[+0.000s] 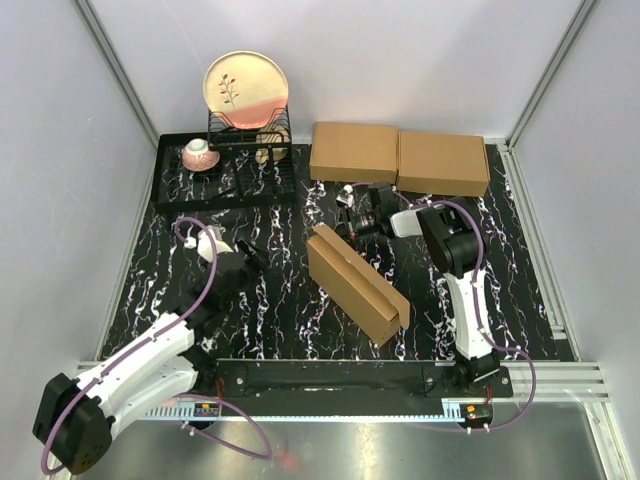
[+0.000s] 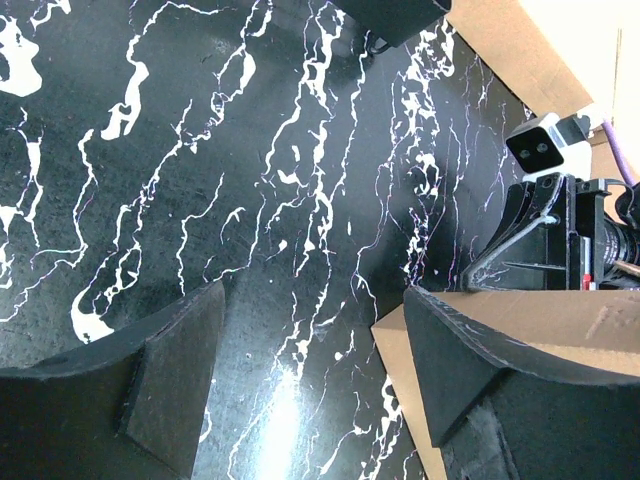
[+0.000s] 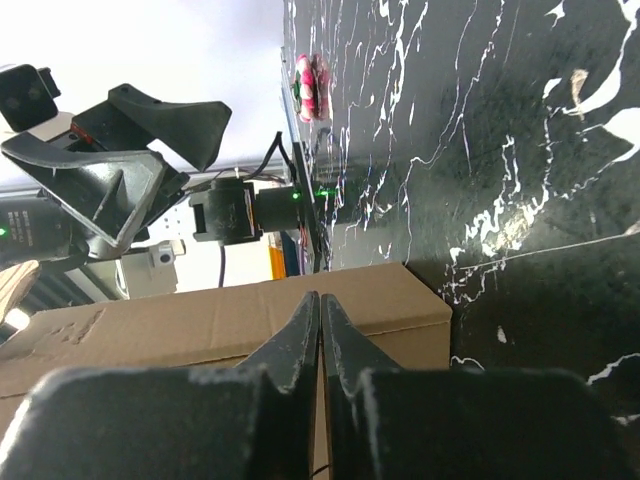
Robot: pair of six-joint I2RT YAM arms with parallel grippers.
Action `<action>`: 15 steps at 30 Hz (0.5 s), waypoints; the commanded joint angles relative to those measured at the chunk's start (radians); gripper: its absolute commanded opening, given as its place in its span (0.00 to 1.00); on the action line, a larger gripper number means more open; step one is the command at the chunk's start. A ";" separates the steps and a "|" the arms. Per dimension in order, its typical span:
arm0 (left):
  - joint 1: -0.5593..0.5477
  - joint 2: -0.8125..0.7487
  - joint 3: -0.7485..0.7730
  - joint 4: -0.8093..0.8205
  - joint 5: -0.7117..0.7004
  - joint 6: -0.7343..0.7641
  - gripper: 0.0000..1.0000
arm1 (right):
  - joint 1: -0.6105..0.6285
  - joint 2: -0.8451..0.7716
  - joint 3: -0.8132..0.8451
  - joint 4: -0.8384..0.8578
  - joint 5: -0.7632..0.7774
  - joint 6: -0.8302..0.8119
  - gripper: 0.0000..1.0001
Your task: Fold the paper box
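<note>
The paper box [image 1: 355,283] is a folded brown cardboard box lying diagonally in the middle of the black marbled table. My left gripper [image 1: 251,259] stands open to the left of it, apart from it. In the left wrist view that gripper [image 2: 313,296] holds nothing, and a corner of the box [image 2: 395,352] shows beside its right finger [image 2: 470,370]. My right gripper [image 1: 350,212] hovers at the box's far end, shut. Its fingertips [image 3: 320,298] sit together beside the box with nothing between them.
Two flat brown cardboard boxes [image 1: 355,150] [image 1: 443,162] lie side by side at the back. A black tray [image 1: 168,190] at the back left carries a wire rack with an upright plate [image 1: 246,88] and a pink cup [image 1: 198,154]. White walls surround the table.
</note>
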 commanded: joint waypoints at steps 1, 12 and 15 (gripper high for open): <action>0.007 -0.032 0.038 0.051 -0.024 0.028 0.75 | 0.009 -0.097 0.011 -0.178 0.080 -0.139 0.10; 0.016 -0.108 0.127 0.118 -0.074 0.232 0.77 | -0.076 -0.232 0.139 -0.377 0.354 -0.139 0.31; 0.019 -0.107 0.131 0.126 -0.068 0.243 0.77 | -0.132 -0.309 0.143 -0.391 0.488 -0.072 0.31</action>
